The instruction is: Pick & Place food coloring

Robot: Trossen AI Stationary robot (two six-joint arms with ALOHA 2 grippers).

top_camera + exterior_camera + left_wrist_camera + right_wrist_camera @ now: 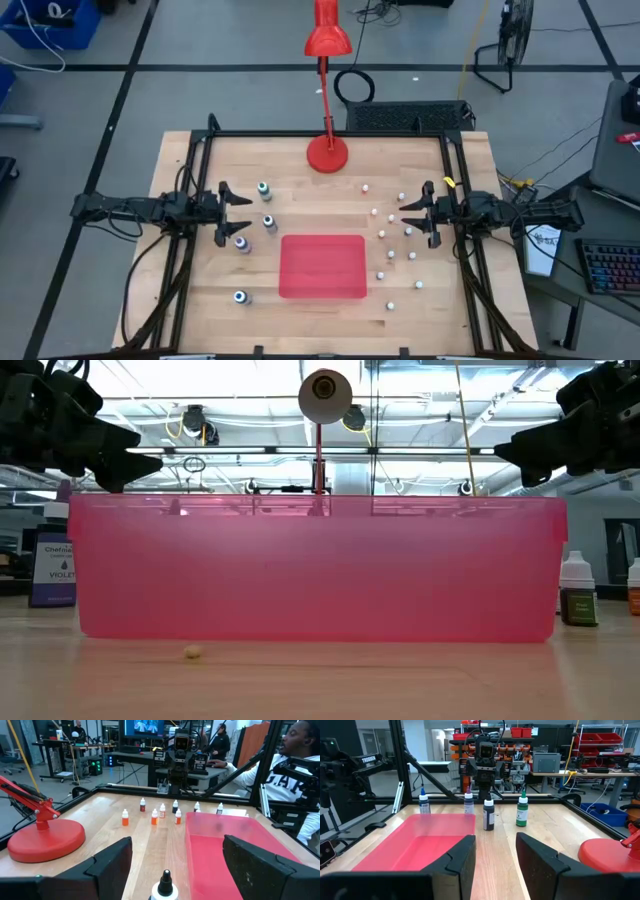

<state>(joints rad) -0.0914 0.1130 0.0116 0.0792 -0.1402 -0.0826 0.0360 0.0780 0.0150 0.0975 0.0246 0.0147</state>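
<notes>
Your left gripper (pixel 238 214) hangs above the left side of the pale wooden table (pixel 200 310), its two dark fingers spread apart with nothing between them. From its wrist camera you see a dark-bodied dropper bottle with a black tip and white collar (pixel 165 887) standing on the wood just ahead of the fingers (pixel 107 865), not touching them. Your right gripper (pixel 418 213) hangs over the right side of the table, also empty, its fingers parted by a narrower gap. The flat red rectangular plastic tray (pixel 322 266) lies between the two arms, toward the near edge, and holds no bottles. The food coloring stands in two groups on the bare wood: four larger dark-bodied bottles on the left, one with a teal cap (pixel 264 188), one beside it (pixel 269 223), one close to the left gripper (pixel 242 243), and one near the front edge (pixel 240 296); and a scatter of tiny white-capped bottles (pixel 390 254) on the right, between the tray and the right gripper. The red desk lamp with a round base (pixel 327 153) stands at the far middle of the table. A person in a white shirt (pixel 295 775) sits beyond the table's right side.
</notes>
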